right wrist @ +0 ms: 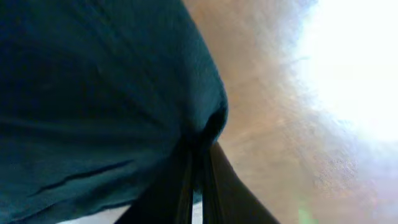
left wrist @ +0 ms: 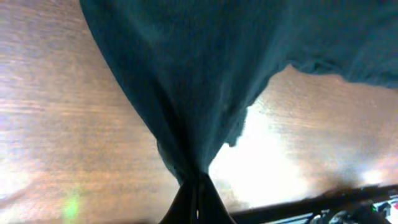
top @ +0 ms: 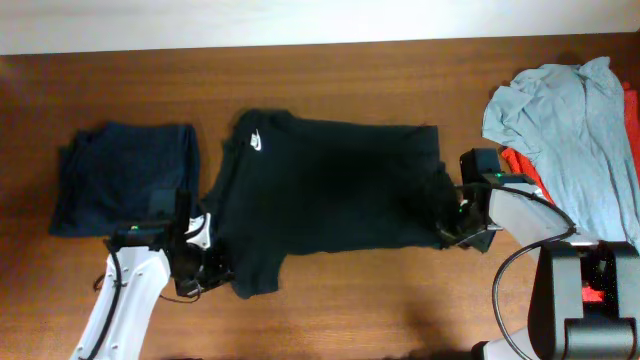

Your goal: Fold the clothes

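While the black T-shirt lay spread mid-table (logo up), the left gripper pinched cloth near a sleeve and the right gripper a hem corner, both clamped tight with their tips buried in fabric. Beyond lay a navy garment and a grey shirt hiding most of a red one.
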`<act>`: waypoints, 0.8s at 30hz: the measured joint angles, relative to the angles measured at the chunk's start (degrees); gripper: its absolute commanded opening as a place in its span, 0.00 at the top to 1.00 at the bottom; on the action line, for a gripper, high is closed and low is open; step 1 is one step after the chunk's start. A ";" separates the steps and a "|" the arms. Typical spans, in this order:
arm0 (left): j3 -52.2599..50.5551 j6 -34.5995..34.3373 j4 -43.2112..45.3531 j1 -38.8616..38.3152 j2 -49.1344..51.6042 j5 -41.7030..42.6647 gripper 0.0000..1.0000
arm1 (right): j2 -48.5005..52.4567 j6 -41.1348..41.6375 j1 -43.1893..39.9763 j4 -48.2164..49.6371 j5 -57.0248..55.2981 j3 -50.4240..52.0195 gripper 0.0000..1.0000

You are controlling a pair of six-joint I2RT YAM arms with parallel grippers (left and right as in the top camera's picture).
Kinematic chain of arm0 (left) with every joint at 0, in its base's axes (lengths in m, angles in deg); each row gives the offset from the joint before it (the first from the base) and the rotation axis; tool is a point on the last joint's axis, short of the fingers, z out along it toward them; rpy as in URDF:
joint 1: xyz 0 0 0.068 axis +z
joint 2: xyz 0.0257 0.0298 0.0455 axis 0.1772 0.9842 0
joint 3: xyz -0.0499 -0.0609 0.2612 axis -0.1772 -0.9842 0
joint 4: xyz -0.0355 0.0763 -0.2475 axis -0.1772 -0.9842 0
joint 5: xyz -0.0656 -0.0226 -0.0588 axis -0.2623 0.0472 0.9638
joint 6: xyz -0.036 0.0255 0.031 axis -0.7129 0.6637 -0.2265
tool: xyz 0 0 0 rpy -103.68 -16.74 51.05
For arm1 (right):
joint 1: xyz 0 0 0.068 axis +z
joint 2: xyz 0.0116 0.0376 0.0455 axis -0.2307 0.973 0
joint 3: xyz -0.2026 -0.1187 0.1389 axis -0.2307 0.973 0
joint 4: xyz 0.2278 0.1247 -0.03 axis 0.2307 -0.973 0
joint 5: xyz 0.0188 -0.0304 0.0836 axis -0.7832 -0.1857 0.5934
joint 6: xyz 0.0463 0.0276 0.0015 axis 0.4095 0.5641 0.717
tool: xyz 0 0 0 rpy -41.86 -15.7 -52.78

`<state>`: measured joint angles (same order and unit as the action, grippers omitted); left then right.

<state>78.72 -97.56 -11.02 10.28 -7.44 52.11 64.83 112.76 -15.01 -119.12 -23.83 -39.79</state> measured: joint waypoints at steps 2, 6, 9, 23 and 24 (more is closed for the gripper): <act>1.05 0.31 -1.73 0.00 -0.90 -0.15 0.99 | -0.22 0.09 0.00 -4.02 -1.70 -0.04 0.96; 4.02 0.70 -5.55 0.00 -2.69 -1.01 0.99 | -3.82 0.20 0.00 -11.30 -4.87 -0.31 0.96; 6.21 0.90 -8.11 0.00 -3.96 -1.88 0.99 | -10.54 1.09 0.00 -15.08 -6.21 -1.18 0.96; 10.34 2.27 -12.70 0.00 -7.06 -4.31 0.99 | -33.22 3.48 0.00 -21.79 -7.26 -1.84 0.96; 11.63 2.78 -12.74 0.00 -7.06 -4.31 1.00 | -33.92 2.89 0.00 -21.44 -7.23 -1.90 0.96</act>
<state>90.35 -94.79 -23.76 10.28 -14.50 47.81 30.91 115.65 -15.01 -140.56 -31.06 -41.69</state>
